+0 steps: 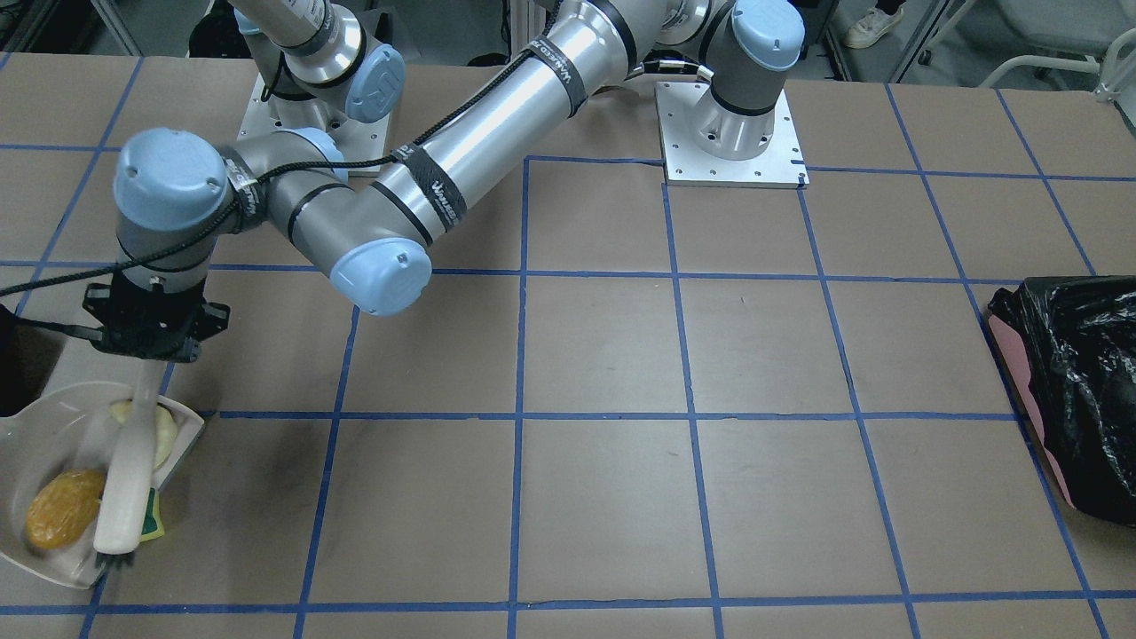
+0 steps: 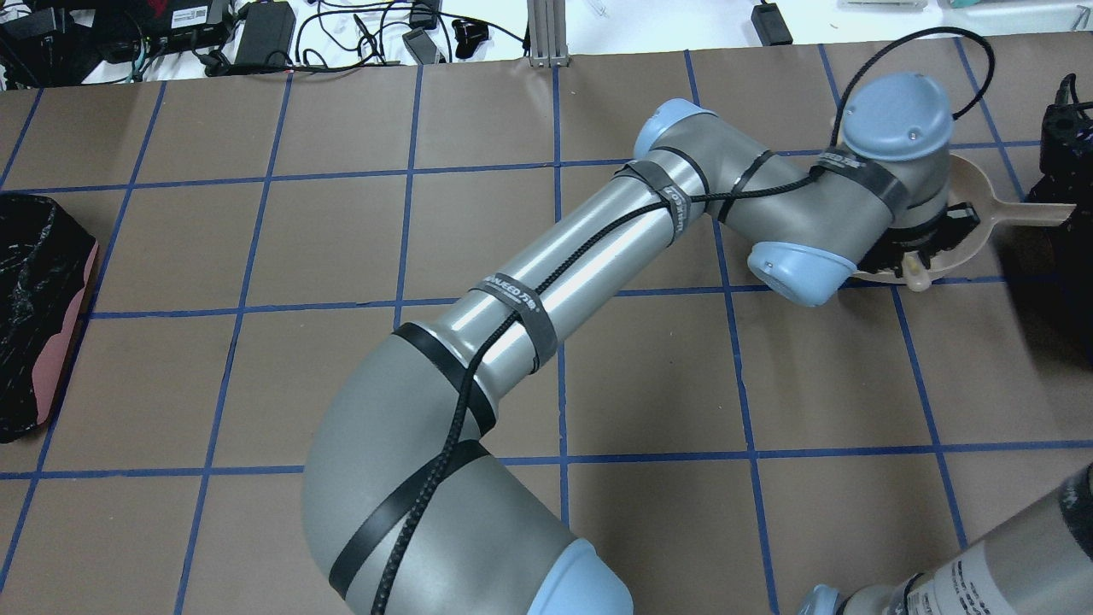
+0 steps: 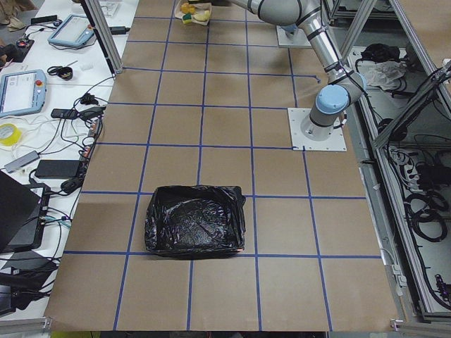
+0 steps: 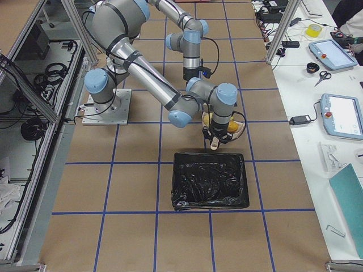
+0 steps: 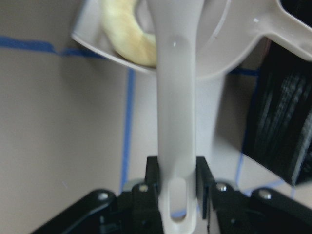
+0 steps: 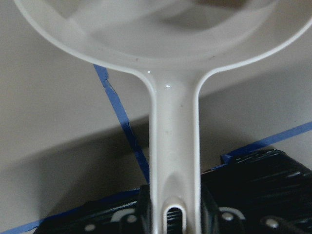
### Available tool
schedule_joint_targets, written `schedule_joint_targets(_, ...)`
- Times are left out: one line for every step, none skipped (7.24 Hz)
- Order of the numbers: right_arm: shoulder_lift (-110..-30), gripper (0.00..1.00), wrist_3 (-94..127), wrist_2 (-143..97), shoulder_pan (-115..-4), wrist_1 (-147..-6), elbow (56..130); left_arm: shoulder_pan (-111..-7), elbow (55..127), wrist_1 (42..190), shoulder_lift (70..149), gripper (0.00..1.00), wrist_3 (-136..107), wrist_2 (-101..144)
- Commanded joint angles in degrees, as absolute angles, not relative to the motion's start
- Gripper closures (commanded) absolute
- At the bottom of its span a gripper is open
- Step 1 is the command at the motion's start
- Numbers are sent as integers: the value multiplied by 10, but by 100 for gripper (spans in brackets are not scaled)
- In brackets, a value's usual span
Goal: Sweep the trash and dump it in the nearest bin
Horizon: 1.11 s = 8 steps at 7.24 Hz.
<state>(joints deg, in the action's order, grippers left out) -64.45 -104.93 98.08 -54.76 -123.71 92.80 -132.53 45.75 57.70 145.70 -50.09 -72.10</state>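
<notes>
The white dustpan (image 1: 44, 426) sits at the table's right end and holds the trash. An orange-brown lump (image 1: 64, 508) and a pale yellow crescent (image 1: 160, 430) lie inside it. A green-and-yellow sponge chunk (image 1: 153, 519) rests at its open lip. My left gripper (image 1: 146, 355) is shut on the handle of the white brush (image 1: 124, 484), which lies across the pan, bristles at the lip. My right gripper (image 6: 170, 197) is shut on the dustpan's handle (image 6: 173, 131). The bin (image 4: 210, 181), black-lined, stands right beside the pan and shows as a dark sliver (image 1: 16, 364).
A pink bin lined with a crinkly black bag (image 1: 1074, 390) stands at the table's far left end. My left arm (image 2: 555, 290) reaches diagonally across the middle of the table. Blue tape lines grid the brown tabletop.
</notes>
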Motion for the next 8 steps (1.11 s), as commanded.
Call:
schedule_joint_targets(-644, 81, -1049, 972, -548, -1229, 928, -1278, 467, 625, 1466, 100, -350, -764)
schedule_joint_targets(-644, 81, -1049, 972, -548, -1229, 928, -1272, 461, 642, 1474, 100, -292, -794)
schedule_joint_targets(-644, 81, -1045, 972, -548, -1228, 928, -1267, 460, 662, 1478, 100, -240, -813)
schedule_joint_targets(-644, 81, -1045, 973, -548, -1226, 928, -1266, 460, 677, 1484, 100, -203, -842)
schedule_joint_targets(-644, 81, -1043, 972, -548, -1226, 928, -1266, 457, 688, 1490, 100, -202, -844)
schedule_joint_targets(-644, 81, -1041, 973, -548, -1225, 928, -1266, 456, 688, 1498, 100, -207, -835)
schedule_joint_targets(-645, 81, -1041, 973, -548, -1225, 928, -1270, 450, 687, 1501, 100, -212, -805)
schedule_joint_targets(-645, 81, -1039, 973, -548, -1224, 928, -1276, 439, 688, 1502, 100, -225, -789)
